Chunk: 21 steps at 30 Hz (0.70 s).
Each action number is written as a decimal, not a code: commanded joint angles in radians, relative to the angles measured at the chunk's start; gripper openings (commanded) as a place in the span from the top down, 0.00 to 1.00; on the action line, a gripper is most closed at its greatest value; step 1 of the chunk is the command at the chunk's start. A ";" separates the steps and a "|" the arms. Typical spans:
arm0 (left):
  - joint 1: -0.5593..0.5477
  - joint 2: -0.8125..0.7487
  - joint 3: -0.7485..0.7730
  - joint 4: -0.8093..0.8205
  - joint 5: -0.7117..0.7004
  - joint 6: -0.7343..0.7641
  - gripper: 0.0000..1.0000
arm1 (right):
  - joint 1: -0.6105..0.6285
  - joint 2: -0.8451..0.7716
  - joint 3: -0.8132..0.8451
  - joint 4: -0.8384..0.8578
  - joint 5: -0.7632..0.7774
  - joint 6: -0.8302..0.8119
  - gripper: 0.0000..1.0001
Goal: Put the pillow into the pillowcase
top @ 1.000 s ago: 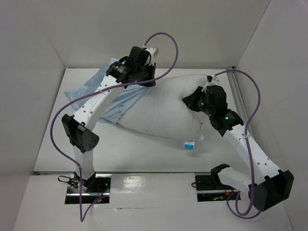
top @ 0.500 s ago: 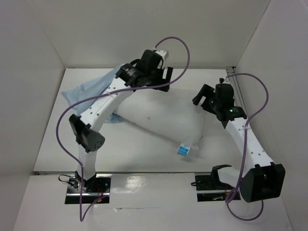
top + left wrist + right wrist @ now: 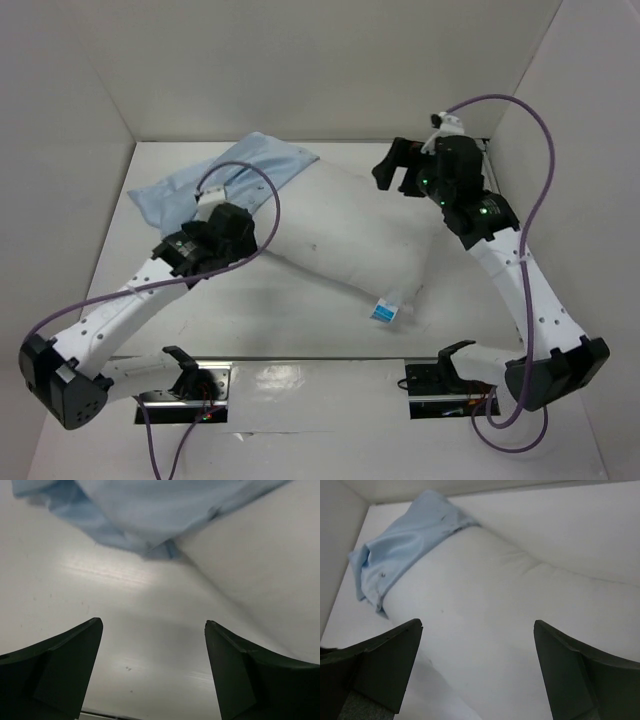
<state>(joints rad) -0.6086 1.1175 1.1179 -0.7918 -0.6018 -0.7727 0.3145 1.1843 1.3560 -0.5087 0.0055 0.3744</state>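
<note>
The white pillow (image 3: 350,235) lies slanted across the table, its blue-and-white tag (image 3: 385,311) at the near edge. The light blue pillowcase (image 3: 215,180) covers its far-left end and lies flat beyond it. My left gripper (image 3: 252,238) is low at the pillow's near-left side, open, with only bare table between its fingers. In the left wrist view the gripper (image 3: 154,624) faces the pillowcase (image 3: 150,510) hem, with the pillow (image 3: 265,570) to the right. My right gripper (image 3: 395,172) hovers open over the pillow's far-right corner. In the right wrist view the gripper (image 3: 477,624) looks down the pillow (image 3: 495,620) towards the pillowcase (image 3: 405,545).
White walls enclose the table (image 3: 300,325) on the left, back and right. A metal rail (image 3: 490,190) runs along the right wall. Purple cables (image 3: 520,130) loop from both wrists.
Both grippers have opened and let go of the cloth. The left arm has pulled back to the near left, the right one towards the far right. The pillow has dropped flat.
</note>
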 commanded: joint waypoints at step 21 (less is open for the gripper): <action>0.271 0.186 -0.477 0.856 0.058 0.016 0.13 | 0.276 0.061 -0.060 -0.175 0.143 -0.057 0.00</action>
<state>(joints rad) -0.3691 1.2869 0.6598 -0.1177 -0.6235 -0.8375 0.5838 1.2900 1.2991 -0.6552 0.1165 0.3305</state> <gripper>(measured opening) 0.873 0.999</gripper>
